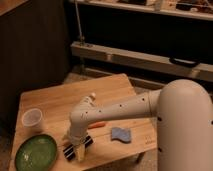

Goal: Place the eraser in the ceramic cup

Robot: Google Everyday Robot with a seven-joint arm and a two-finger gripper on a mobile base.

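Observation:
The eraser (88, 142), a black block with white stripes, lies on the wooden table (55, 97) near its front edge, right of the green bowl. My gripper (78, 150) is down over the middle of the eraser and hides that part. The eraser's ends stick out on either side of it. The ceramic cup (31, 119), small and pale, stands upright at the table's left side, well to the left of and behind the gripper.
A wide green bowl (36, 152) sits at the front left corner. An orange carrot (98, 125) and a pale blue sponge (121, 134) lie right of the gripper. A white tube (90, 98) lies behind my arm. A metal rack stands behind the table.

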